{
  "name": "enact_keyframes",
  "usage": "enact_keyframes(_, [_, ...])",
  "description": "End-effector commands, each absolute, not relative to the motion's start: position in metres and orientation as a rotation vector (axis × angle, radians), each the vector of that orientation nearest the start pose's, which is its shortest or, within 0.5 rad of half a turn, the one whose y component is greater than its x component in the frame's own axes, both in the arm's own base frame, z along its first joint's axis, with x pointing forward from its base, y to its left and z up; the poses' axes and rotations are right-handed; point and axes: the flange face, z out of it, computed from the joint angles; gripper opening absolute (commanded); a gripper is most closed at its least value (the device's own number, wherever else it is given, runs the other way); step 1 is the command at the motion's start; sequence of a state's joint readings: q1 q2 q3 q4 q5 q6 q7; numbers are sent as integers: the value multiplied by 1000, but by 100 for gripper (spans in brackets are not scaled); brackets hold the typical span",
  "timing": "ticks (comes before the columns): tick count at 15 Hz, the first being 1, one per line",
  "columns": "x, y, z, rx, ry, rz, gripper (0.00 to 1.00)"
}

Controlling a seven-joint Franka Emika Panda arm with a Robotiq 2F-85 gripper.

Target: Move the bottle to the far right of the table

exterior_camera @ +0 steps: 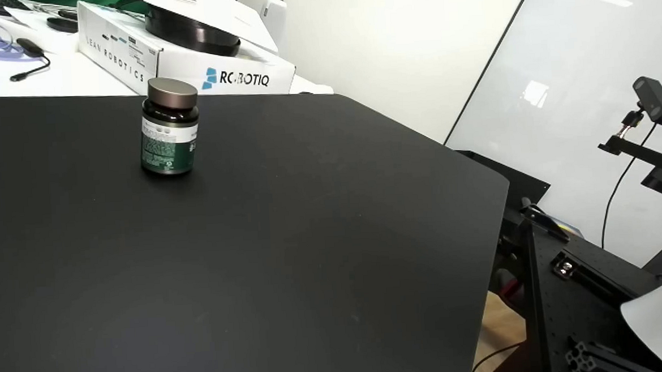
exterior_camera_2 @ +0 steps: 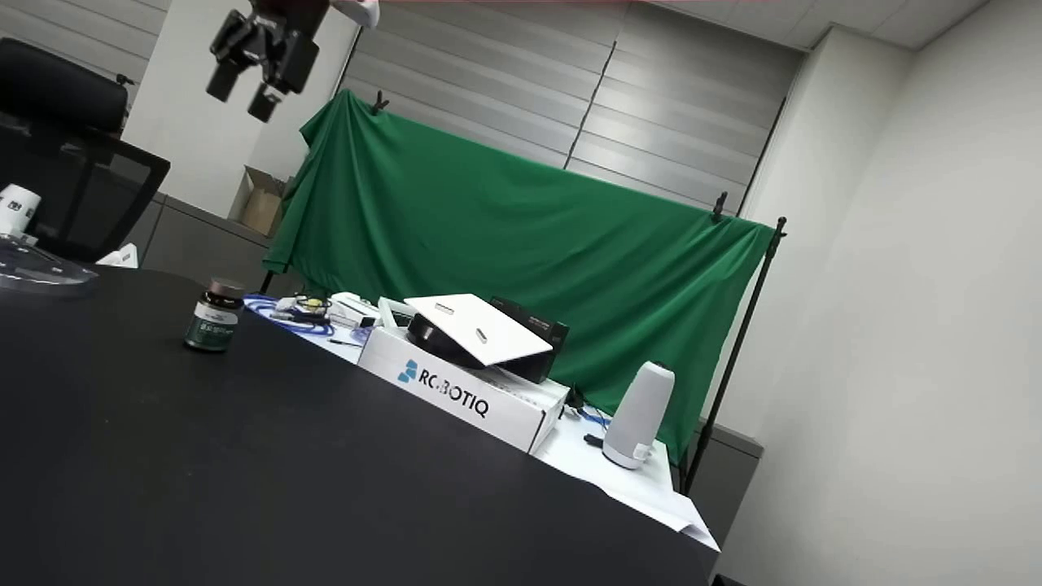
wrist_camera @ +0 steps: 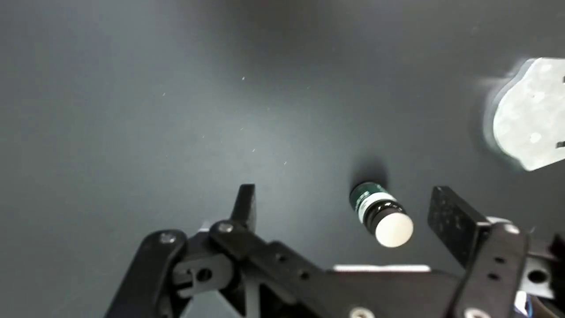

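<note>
One small bottle [exterior_camera: 169, 132] stood upright on the table [exterior_camera: 311, 243], toward the far left from where I watched; the gripper [exterior_camera_2: 241, 97] hung high above, jaws wide apart.

Free rm. is seen on counter [exterior_camera: 334, 254] in front of bottle [exterior_camera: 169, 132], both exterior views; behind & r., low path's blocked by white box [exterior_camera: 217, 73]; wrist view: r., by pale plate [wrist_camera: 532, 115].

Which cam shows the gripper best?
Wrist view: the gripper is close up, its two fingers plainly spread apart and holding nothing. In an exterior view the gripper is small and blurred at upper left, with the gap between fingers just readable. It shows in no other view.
</note>
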State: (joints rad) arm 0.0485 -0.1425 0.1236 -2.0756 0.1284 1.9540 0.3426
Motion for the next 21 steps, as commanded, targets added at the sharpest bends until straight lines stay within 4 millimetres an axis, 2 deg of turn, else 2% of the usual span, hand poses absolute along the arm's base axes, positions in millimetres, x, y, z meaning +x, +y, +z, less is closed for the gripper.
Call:
enact_keyframes(1, [575, 74, 452, -3115, 331, -66, 100])
enact_keyframes(3, [611, 67, 417, -3144, 358, -103, 100])
enact_keyframes(5, [644, 68, 389, -3152, 371, -134, 100])
enact_keyframes(7, [670, 77, 364, -3134, 392, -175, 100])
enact_keyframes(9, [690, 96, 342, -3117, 400, -210, 100])
enact_keyframes(12, [705, 132, 318, -3094, 402, -183, 100])
enact_keyframes(16, [713, 178, 295, -3078, 367, -137, 100])
enact_keyframes(18, [715, 193, 286, -3071, 342, -126, 100])
enact_keyframes(21, [717, 203, 273, -3066, 326, -96, 100])
